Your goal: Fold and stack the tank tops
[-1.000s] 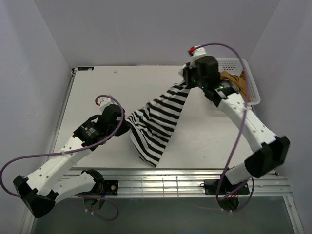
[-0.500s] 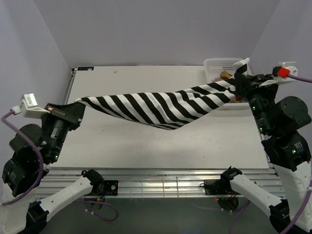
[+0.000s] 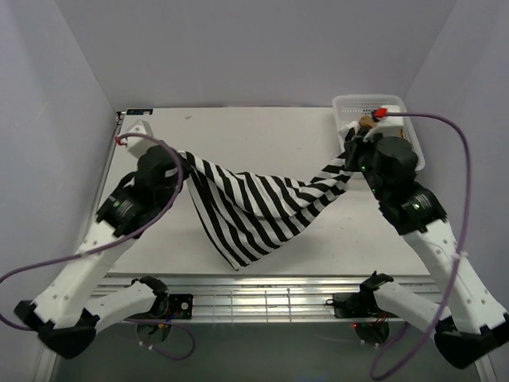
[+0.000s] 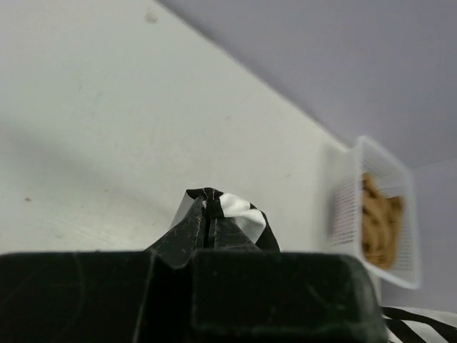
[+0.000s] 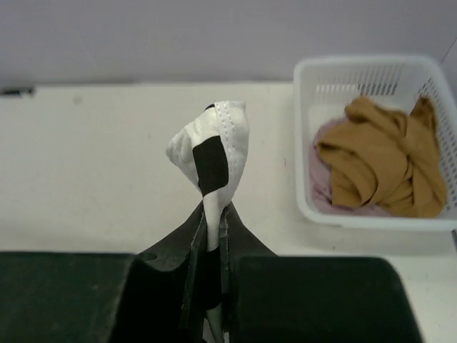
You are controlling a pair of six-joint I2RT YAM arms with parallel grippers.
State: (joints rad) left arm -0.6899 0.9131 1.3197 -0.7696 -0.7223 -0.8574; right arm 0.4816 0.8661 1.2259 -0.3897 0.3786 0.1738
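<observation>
**Striped top slung between both arms**

On your left, the left gripper [image 4: 208,216] pinches one end of the striped tank top [image 3: 254,211], which sags low over the table [image 3: 262,131]. On your right, the right gripper [image 5: 214,221] is clamped on the other end. Beyond it, the tan top [image 5: 378,168] lies on the pink top [image 5: 319,182] inside the basket [image 5: 371,218].

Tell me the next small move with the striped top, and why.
Probably lower both claws together, keeping them apart, to lay it flat. The left claw and right claw are each shut on a bit of the striped tank top, which sags between them, its low end apparently touching the table near the front.
</observation>
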